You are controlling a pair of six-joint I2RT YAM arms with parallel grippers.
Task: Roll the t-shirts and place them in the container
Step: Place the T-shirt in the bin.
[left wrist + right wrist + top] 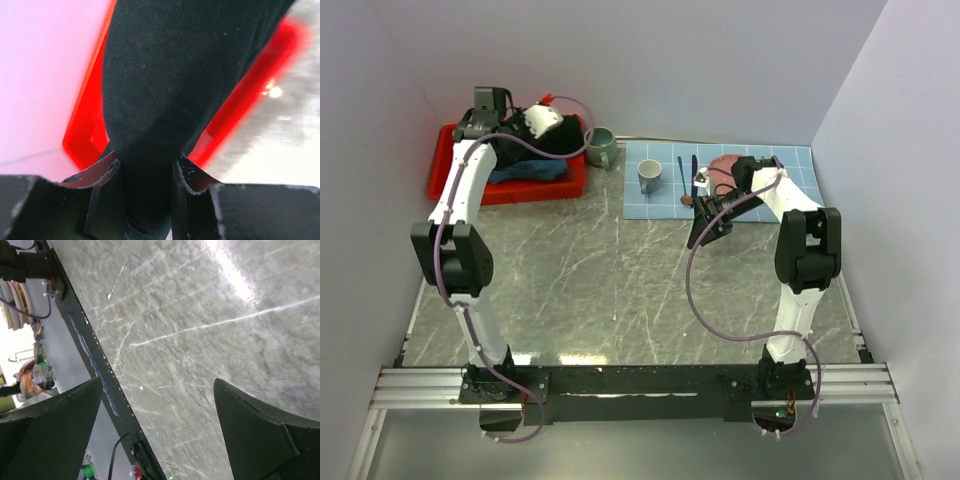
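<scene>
Black t-shirt (150,90): far left, bunched over the red tray (445,175), with our left fingers (97,172) clamped on a fold, we judge to lift it out for rolling. Our right fingers (55,415) stand wide apart above the desk (200,315), holding nothing.

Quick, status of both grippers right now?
Left gripper: closed on the black t-shirt.
Right gripper: open, holding nothing.
</scene>
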